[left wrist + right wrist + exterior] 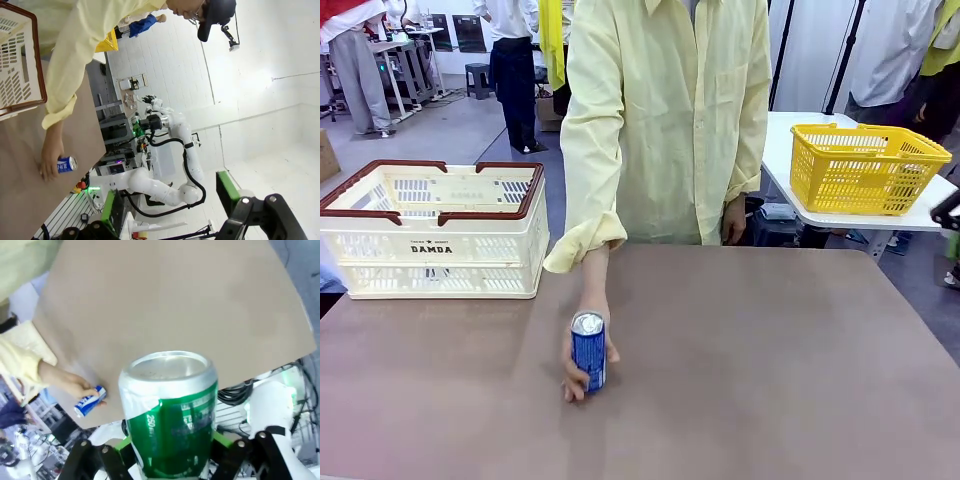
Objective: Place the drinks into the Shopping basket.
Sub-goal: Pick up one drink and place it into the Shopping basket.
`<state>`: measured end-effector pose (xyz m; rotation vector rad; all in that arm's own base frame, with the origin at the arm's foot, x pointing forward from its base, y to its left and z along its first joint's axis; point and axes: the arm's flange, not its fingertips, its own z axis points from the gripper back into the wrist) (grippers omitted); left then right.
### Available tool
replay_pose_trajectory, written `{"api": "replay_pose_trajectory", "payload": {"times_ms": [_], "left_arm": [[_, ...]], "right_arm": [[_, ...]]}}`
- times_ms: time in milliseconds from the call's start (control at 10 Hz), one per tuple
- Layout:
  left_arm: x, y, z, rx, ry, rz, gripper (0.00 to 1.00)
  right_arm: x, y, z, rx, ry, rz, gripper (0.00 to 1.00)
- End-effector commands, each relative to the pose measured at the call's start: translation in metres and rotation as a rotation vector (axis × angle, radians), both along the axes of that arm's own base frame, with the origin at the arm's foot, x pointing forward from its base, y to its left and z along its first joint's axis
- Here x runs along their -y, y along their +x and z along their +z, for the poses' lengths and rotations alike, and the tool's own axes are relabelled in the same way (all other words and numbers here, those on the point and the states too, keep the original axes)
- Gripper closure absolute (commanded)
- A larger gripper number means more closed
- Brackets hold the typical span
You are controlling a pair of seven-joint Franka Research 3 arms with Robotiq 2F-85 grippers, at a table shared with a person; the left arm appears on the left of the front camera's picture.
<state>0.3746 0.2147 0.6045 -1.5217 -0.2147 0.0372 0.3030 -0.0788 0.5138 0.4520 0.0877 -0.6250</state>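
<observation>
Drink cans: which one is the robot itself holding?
The green can, clamped in the right gripper. The blue can is in the person's hand on the table instead.

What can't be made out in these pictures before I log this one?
Shopping basket floor: front view, hidden behind its own near wall; contents unknown.
green can base: right wrist view, cut by the bottom edge and the jaws.
blue can lettering: front view, too small; the person's hand covers its lower part.
</observation>
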Motion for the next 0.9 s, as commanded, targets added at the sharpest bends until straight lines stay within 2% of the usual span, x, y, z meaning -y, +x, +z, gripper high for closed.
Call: {"api": "replay_pose_trajectory", "payload": {"times_ms": [0,300,500,800], "left_arm": [[0.002,-0.004,0.000,0.001,0.012,-0.001,0.00],[0.002,-0.004,0.000,0.001,0.012,-0.001,0.00],[0.002,-0.004,0.000,0.001,0.012,-0.001,0.00],[0.002,-0.004,0.000,0.001,0.012,-0.001,0.00]], "right_arm": [[-0.018,0.006,-0.008,-0.003,0.013,0.012,1.00],[-0.044,0.015,-0.004,-0.028,-0.060,0.053,1.00],[-0.077,0.028,0.007,-0.016,-0.115,0.100,1.00],[-0.166,0.059,0.021,0.031,-0.230,0.238,1.00]]}}
